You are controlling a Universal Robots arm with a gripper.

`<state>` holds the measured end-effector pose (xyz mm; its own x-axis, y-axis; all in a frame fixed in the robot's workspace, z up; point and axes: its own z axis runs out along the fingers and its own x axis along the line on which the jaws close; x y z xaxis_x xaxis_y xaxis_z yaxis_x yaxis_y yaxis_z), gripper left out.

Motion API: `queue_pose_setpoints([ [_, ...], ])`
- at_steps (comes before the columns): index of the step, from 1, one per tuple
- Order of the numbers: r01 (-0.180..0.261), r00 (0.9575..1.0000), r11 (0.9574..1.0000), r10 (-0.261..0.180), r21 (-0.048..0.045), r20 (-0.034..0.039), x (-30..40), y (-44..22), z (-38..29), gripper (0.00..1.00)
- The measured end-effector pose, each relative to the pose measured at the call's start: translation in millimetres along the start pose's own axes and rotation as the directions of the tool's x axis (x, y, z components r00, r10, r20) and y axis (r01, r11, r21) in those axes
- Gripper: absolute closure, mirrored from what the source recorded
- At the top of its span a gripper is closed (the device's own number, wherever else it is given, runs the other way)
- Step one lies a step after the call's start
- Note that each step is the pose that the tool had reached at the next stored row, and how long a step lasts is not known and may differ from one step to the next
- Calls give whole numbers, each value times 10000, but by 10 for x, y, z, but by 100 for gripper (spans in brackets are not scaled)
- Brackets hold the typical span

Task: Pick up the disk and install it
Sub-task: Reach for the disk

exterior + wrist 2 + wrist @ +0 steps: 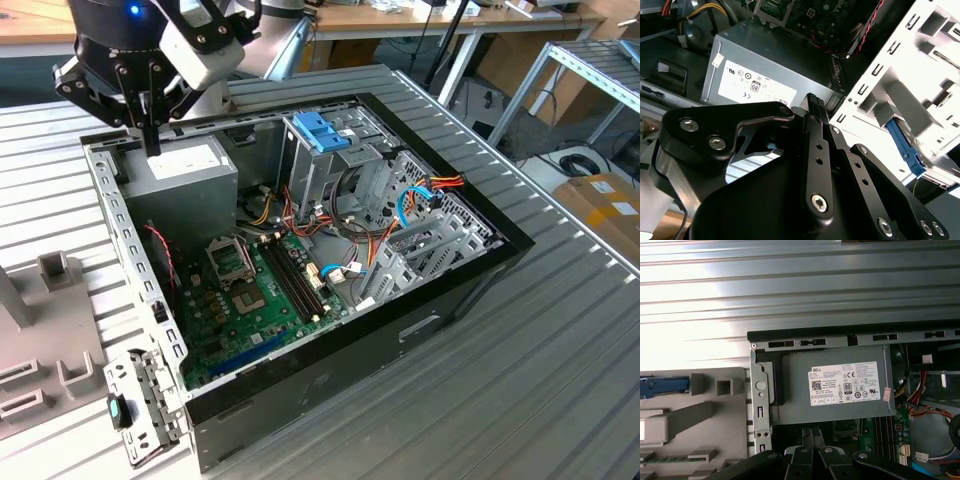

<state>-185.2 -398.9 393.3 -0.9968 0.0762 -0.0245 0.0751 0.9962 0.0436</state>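
The black gripper (150, 148) has its two slim fingers pressed together with nothing between them. They point down over the grey metal power-supply box with a white label (186, 176), in a corner of the open black computer case (330, 385). The disk (664, 385) lies outside the case, well apart from the fingers, in a pale grey plastic holder (715, 415). In the first wrist view its bright blue rail runs parallel to the power supply's long side, one end pointing toward the case wall.

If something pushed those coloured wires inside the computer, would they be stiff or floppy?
Probably floppy: the wires are thin and bend in loose curves. Likely light too, but their plugged ends may make them snag, not slide.
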Motion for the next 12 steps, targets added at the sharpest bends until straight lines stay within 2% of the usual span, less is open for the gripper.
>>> queue_pose_setpoints([
  [12, 0, 10000, 10000, 0, 0, 0, 30, -2, 0, 89],
])
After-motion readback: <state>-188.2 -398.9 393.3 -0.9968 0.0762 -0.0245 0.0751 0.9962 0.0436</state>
